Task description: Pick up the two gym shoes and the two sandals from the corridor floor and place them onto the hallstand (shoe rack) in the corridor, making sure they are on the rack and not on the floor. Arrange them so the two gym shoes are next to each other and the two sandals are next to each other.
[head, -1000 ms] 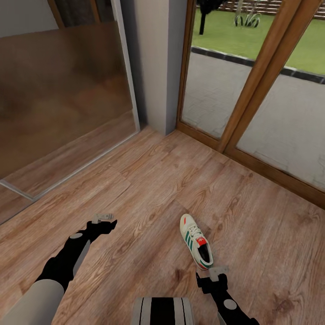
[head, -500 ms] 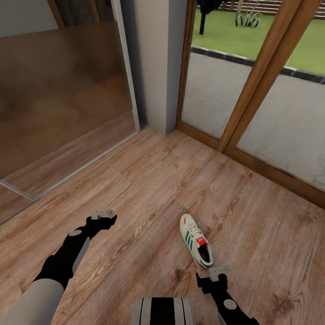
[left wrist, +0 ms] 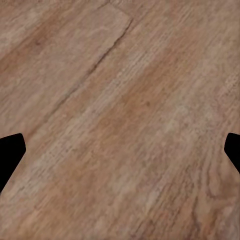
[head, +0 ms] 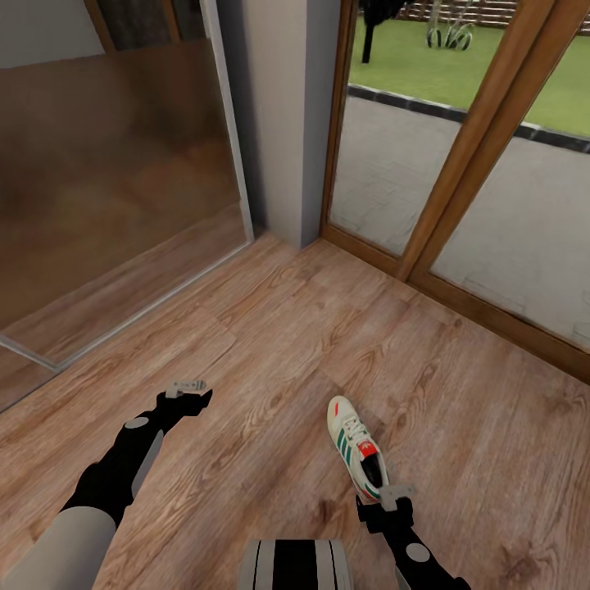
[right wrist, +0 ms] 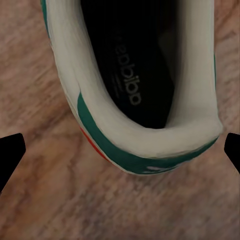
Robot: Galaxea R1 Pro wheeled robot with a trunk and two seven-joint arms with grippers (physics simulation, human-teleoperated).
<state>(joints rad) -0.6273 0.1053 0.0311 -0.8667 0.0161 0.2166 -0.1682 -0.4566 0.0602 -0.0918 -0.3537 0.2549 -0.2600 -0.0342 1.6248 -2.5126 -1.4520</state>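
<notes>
One gym shoe (head: 356, 447), white with teal stripes and a red-orange tongue, lies on the wood-plank corridor floor (head: 270, 344), toe pointing away from me. My right gripper (head: 393, 494) hangs open just behind its heel. In the right wrist view the heel and dark opening of the gym shoe (right wrist: 135, 85) sit close between the spread fingertips (right wrist: 11, 150). My left gripper (head: 187, 387) is open over bare floor (left wrist: 120, 100), well left of the shoe. The other gym shoe, the sandals and the hallstand are out of view.
A glass sliding panel (head: 115, 180) closes off the left side. A grey wall corner (head: 283, 123) stands ahead. Wood-framed glass doors (head: 459, 164) run along the right, with paving and lawn outside. Open floor lies between the arms.
The whole picture has slid down a little, so the camera moved. The gym shoe now lies nearer my right gripper. Both grippers keep their pose.
</notes>
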